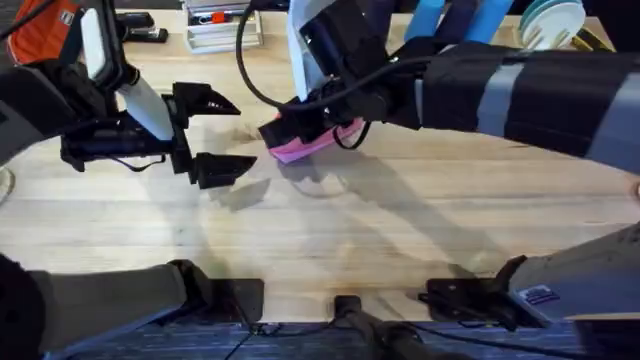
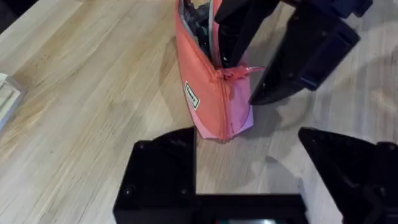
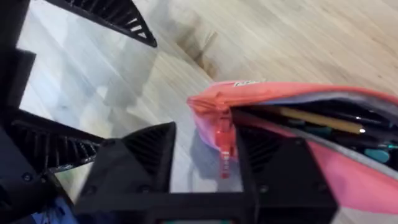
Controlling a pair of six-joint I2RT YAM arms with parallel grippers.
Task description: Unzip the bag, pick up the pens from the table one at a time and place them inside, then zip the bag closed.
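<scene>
The table (image 1: 330, 235) is a pale butcher-block top of light planks. The pink bag (image 1: 305, 143) rests on it on its lower edge, zipper open, with pens (image 3: 323, 121) lying inside. Beyond the bag, near the table's far edge, sit a stack of flat clear cases (image 1: 222, 28) and a black object (image 1: 140, 27).

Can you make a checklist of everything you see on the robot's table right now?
Surface: wooden table, bare in the middle.
Job's things: pink bag unzipped, standing on its edge; pens inside it.
Clutter: stacked items and dark objects at the far edge.
Grippers: left gripper open, beside the bag, holding nothing; right gripper at the bag's zipper pull, grip unclear.
Cables: black cable looping over the right arm.
Surroundings: blue and white things at the far right.
</scene>
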